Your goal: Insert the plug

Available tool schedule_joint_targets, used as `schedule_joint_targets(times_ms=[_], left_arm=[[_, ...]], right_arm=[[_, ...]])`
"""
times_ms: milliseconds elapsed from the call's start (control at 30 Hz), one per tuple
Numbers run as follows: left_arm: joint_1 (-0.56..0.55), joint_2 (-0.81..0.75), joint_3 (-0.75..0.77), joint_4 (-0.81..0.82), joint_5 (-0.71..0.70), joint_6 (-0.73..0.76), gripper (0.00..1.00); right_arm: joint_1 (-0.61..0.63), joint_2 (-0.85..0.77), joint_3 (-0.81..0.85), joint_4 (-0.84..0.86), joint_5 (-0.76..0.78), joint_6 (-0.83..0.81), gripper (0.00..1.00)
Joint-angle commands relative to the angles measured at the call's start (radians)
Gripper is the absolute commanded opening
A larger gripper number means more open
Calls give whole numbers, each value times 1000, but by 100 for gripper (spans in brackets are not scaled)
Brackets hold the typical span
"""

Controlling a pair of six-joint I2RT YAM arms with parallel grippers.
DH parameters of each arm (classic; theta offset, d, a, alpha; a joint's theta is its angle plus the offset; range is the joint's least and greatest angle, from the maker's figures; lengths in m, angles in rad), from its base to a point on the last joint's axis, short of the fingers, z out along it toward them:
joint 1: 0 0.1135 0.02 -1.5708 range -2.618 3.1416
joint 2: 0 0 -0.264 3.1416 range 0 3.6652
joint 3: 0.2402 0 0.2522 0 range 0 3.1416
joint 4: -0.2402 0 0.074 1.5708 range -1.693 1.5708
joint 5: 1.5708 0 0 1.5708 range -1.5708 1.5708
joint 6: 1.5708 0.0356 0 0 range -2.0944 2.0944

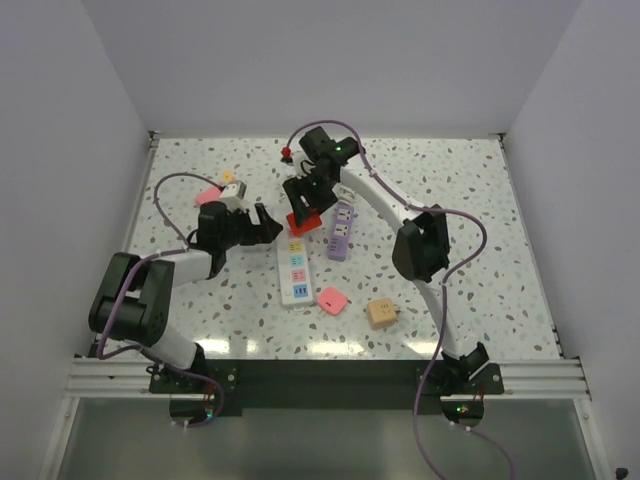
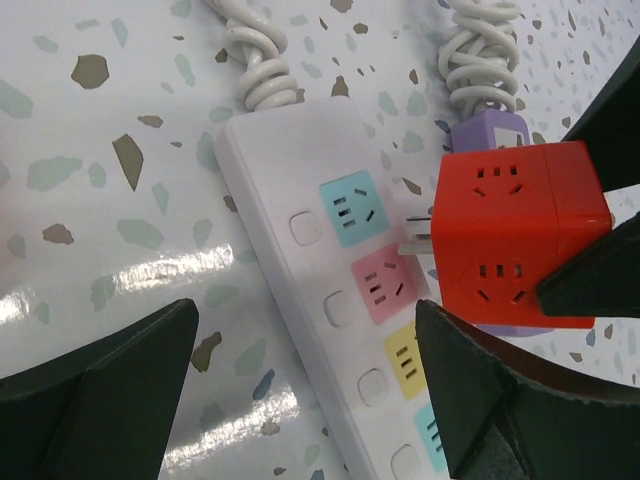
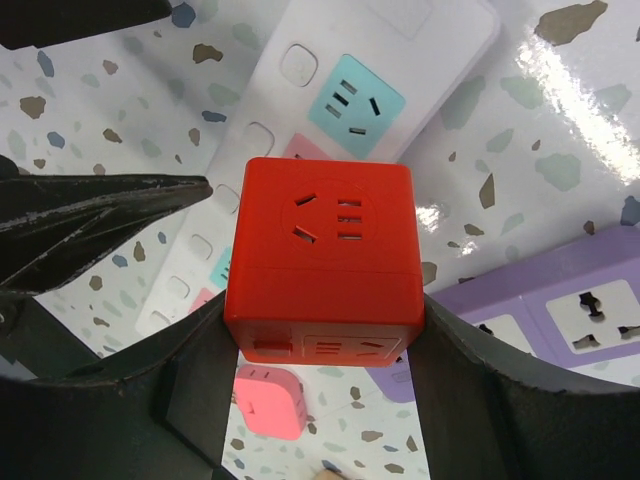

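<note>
Reaching forward and curving left over the speckled table [image 1: 470, 200], the right arm [image 1: 420, 245] has its right gripper [image 3: 320, 335] clamped on a red cube plug [image 3: 320, 250], one finger pressed against each flank. The cube hangs over the far end of a white power strip [image 1: 295, 272], just beside a purple power strip [image 1: 341, 230]. Its metal prongs [image 2: 418, 232] sit close to the white strip's blue and pink sockets. The left arm [image 1: 150, 290] bends inward. The left gripper [image 2: 300, 390] hovers above the white strip, jaws wide apart and holding nothing, the cube near one finger.

Top view overlooks table [image 1: 470, 190]; close wrist views share cube [image 2: 520, 230], probably strip [image 2: 300, 210].
</note>
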Motion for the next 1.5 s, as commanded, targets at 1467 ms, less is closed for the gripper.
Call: schedule_joint_targets(times_ms=[1467], left_arm=[[-167,385,182,266,-126,-57,93]], right_arm=[[126,-577,-756,298,-59,165,0]])
